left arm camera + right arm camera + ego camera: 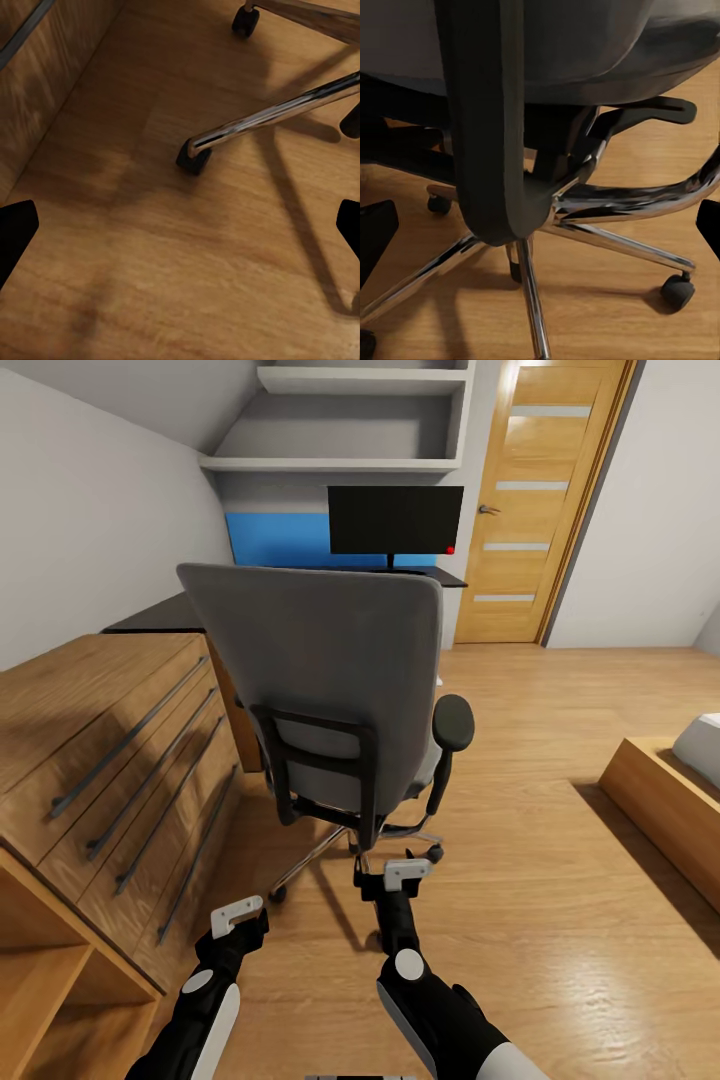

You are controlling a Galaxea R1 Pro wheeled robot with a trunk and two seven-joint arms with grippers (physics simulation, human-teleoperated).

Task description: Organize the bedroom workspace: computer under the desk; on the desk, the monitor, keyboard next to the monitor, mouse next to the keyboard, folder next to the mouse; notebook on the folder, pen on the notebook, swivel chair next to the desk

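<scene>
The head camera looks forward and down from behind the swivel chair (320,690) toward the desk (170,615). The left wrist camera faces down, close over the floor (150,262), while the right wrist camera looks from behind the chair down at its lower back and base. All three views share the chair's chrome base.

Swivel chair (320,660): grey matt cloth padding on the backrest; black matt plastic frame and armrest; star base in polished chrome metal, highly reflective, on black plastic castors. Floor (560,900): smooth wood planks with a slight sheen. Dresser (110,760): light wood grain, matt, with dark metal bar handles. Monitor (396,518): matt black screen. Desk (150,615): glossy black top.
</scene>
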